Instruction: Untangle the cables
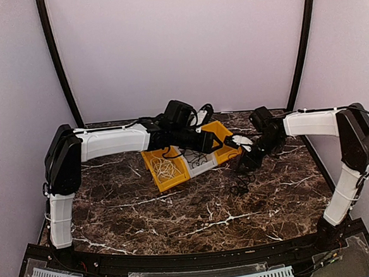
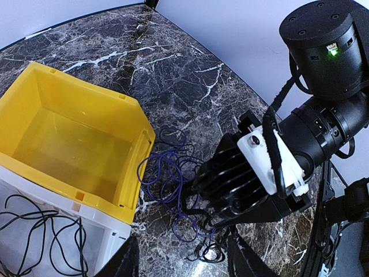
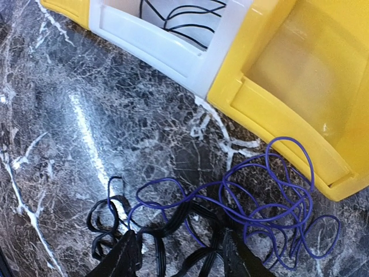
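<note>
My right claw (image 3: 180,257) stands open, holding nothing, right over the black cable (image 3: 161,231) on the table (image 3: 57,115); the purple cable (image 3: 271,199) lies between it and the bin (image 3: 277,109)

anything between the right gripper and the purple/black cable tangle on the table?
Nothing visible. The right gripper hangs open directly over the purple cable and black cable, which are intertwined on the marble. The empty yellow bin sits beside the tangle, not in the path.
</note>
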You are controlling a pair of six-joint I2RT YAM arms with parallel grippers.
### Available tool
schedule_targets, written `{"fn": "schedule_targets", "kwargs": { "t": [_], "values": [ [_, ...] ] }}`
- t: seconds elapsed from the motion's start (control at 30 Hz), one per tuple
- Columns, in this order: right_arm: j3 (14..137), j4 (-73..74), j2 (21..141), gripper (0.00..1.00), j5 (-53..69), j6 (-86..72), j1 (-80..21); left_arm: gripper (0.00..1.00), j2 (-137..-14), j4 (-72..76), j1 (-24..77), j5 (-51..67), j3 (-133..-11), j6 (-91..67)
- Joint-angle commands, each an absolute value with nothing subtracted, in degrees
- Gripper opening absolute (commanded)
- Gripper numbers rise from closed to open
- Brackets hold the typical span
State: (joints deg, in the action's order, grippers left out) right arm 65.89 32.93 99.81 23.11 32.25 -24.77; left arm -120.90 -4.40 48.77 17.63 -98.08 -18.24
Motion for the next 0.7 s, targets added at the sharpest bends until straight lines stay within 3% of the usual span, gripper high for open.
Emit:
{"fn": "schedule_targets", "kwargs": {
  "t": [0.0,0.33,0.47,0.6,0.67],
  "values": [
    [67.0,35.2,100.7,0.48,29.0,30.7,-24.7,0.51,-116.8,-3.0,49.0,18.5,-97.1,-18.4],
    [68.9,35.9,103.9,0.46,27.8,29.2,-24.7,0.51,-116.7,-3.0,49.0,18.6,-96.8,-18.9],
    [69.1,35.8,104.3,0.35,26.5,28.4,-24.6,0.51,-116.8,-2.8,49.1,18.6,-96.9,-19.0],
    [69.3,36.1,104.6,0.34,25.9,27.7,-24.6,0.51,-116.8,-2.3,49.0,18.7,-96.9,-19.3],
    [69.4,36.5,104.8,0.21,26.0,28.0,-24.6,0.51,-116.8,-2.2,49.0,18.6,-96.9,-19.3]
  ]
}}
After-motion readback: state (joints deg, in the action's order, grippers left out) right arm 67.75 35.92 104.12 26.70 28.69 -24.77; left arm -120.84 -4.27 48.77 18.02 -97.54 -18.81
